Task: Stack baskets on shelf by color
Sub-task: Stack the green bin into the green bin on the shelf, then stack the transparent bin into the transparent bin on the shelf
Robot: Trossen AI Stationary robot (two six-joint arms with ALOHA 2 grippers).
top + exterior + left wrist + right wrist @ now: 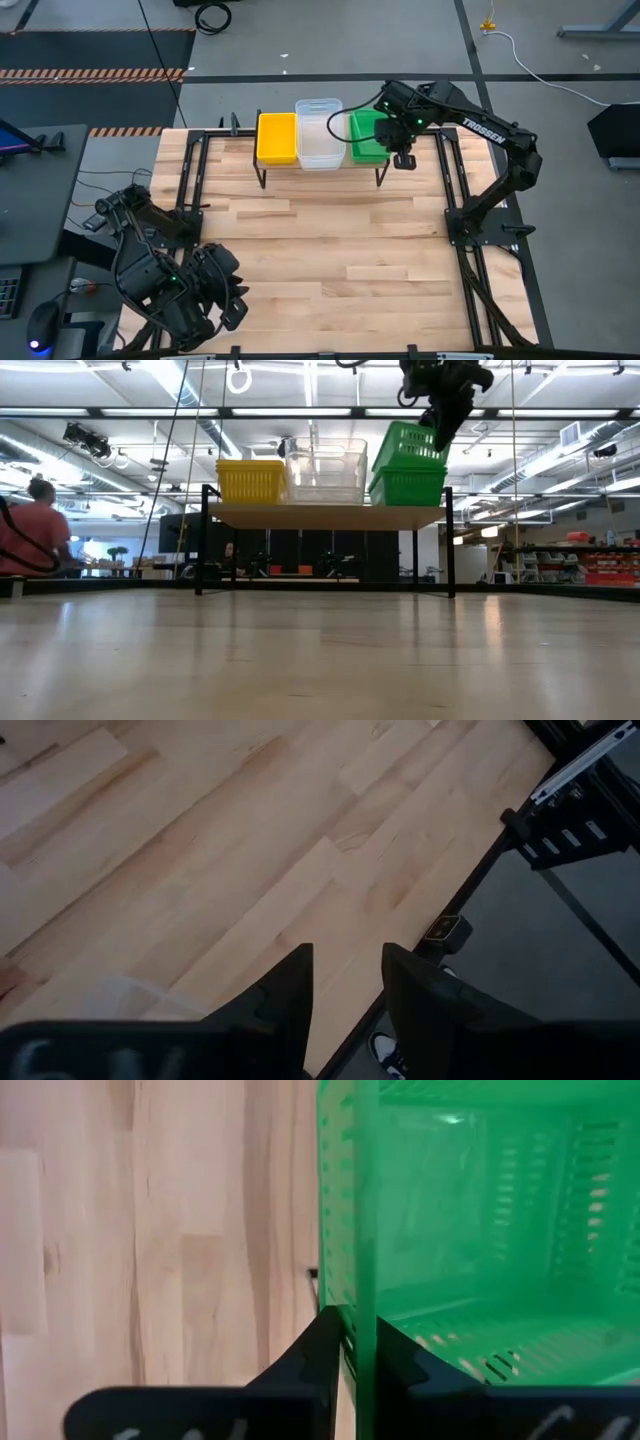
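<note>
Three basket stacks stand on the shelf [322,170] at the table's far side: yellow baskets [277,138] on the left, clear baskets [319,132] in the middle, green baskets [367,138] on the right. In the low view the top green basket [408,446] sits tilted on the green basket below it [408,488]. My right gripper [398,150] is shut on that top green basket at its right side. My left gripper [347,982] is open over the table's near left corner, far from the shelf. My right gripper [360,1325] pinches the top green basket's right side wall [360,1270], one finger [325,1342] outside and one finger [400,1358] inside. It comes from above, pointing down. The basket is tilted, with its lower part resting in the green basket beneath.
Black frame rails [455,190] run along the table's left and right sides. Bare wooden tabletop [330,250] stretches between the shelf and the near edge. A person [38,525] sits in the room beyond the table, at the left of the low view.
</note>
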